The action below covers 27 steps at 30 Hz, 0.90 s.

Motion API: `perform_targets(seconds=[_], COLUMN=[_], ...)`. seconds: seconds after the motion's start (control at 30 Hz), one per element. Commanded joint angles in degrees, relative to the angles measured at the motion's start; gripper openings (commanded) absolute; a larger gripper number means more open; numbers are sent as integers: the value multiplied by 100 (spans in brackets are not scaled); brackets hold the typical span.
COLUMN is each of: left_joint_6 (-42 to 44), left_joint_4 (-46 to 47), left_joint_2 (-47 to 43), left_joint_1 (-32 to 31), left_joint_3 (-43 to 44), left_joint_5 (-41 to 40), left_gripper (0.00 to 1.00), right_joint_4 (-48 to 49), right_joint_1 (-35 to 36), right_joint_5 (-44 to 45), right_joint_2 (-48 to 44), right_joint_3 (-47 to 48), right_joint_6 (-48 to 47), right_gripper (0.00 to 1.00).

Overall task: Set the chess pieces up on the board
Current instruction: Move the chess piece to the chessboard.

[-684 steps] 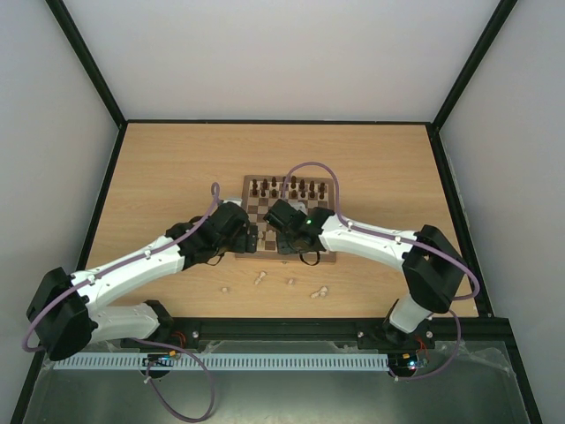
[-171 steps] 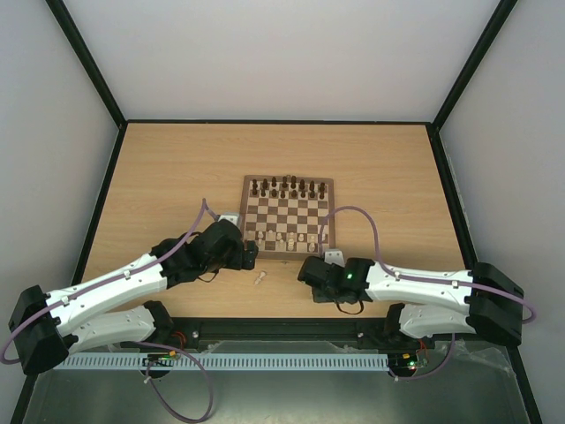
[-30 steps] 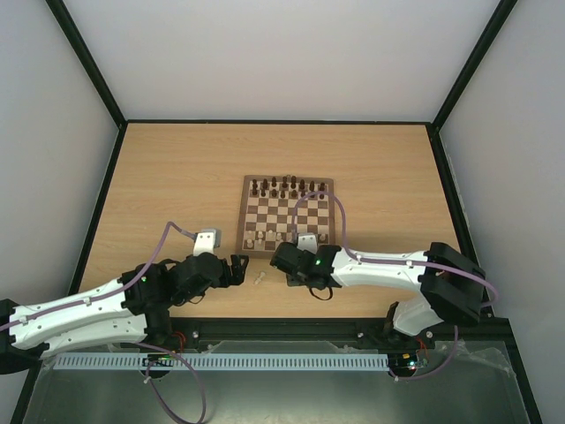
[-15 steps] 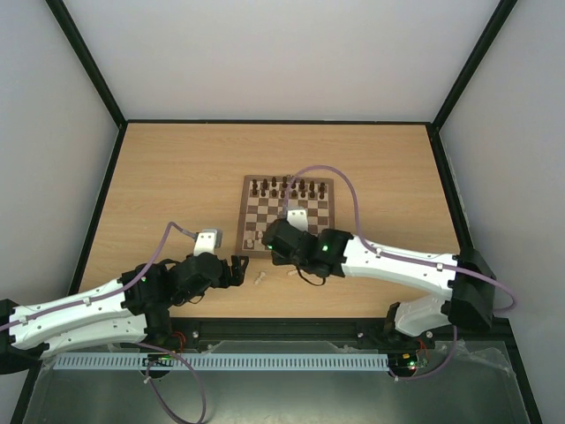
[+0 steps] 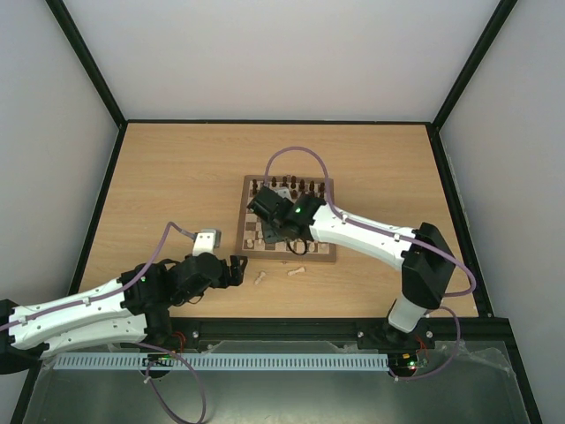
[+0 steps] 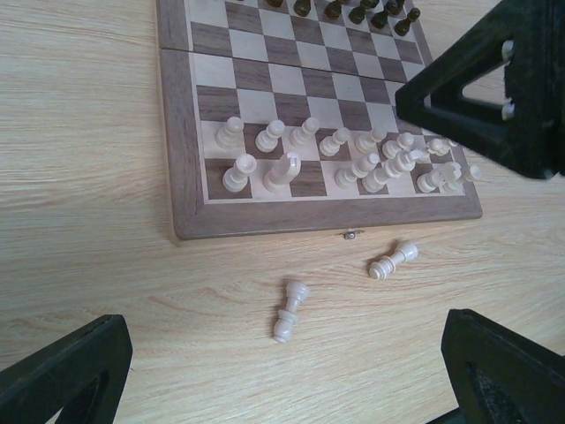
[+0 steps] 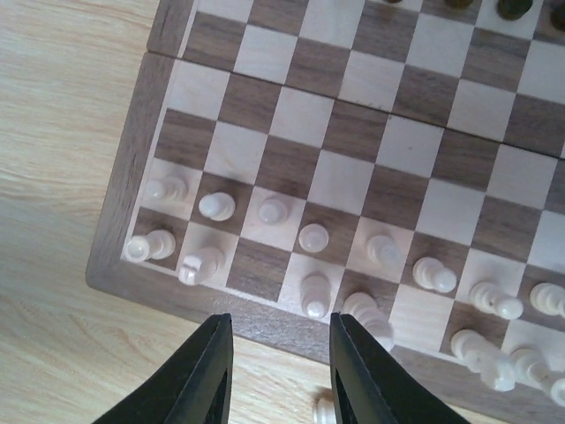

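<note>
The board [image 5: 274, 256] lies mid-table, and the left wrist view shows its squares [image 6: 265, 88]. Pale chess pieces [image 6: 237, 173] stand in its two near rows, also seen from above [image 7: 313, 237]. Two more pale pieces lie on their sides on the table in front of it, one [image 5: 259, 277] [image 6: 290, 311] to the left and one [image 5: 296, 271] [image 6: 393, 261] to the right. My right gripper [image 5: 265, 212] [image 7: 278, 375] hovers over the board's near left corner, jaws apart with nothing between them. Before the left fallen piece, my left gripper [image 5: 237, 269] [image 6: 282, 380] rests wide open and holds nothing.
Dark brown pieces [image 5: 305, 185] [image 6: 366, 11] line the board's far rows. The right gripper [image 6: 494, 88] fills the upper right of the left wrist view. A black frame edges the wooden table [image 5: 159, 177].
My right arm swung from the table in front of the board up over the board's near left part, its jaws narrowing. The left arm stayed still.
</note>
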Motion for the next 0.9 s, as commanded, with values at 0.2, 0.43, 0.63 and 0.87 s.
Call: perform_targets(seconds=[0.2, 0.43, 0.63, 0.87], left_joint_6=[-153, -156, -156, -169], left_joint_4=[-243, -249, -253, -267], left_joint_2=[-172, -138, -108, -124], left_joint_1=[-6, -5, -7, -7], left_joint_3=[157, 167, 173, 179], left_joint_5=[-83, -78, -84, -104], left_gripper=[99, 99, 99, 99], right_joint_4=[-796, -772, -828, -814], right_joint_1=[-216, -220, -224, -242], right_joint_5=[-599, -724, -526, -514], right_joint_2=[495, 675, 847, 968], right_joint_3=[540, 379, 370, 307], right_joint_6=[-805, -858, -854, -884], right_gripper=[28, 29, 29, 29])
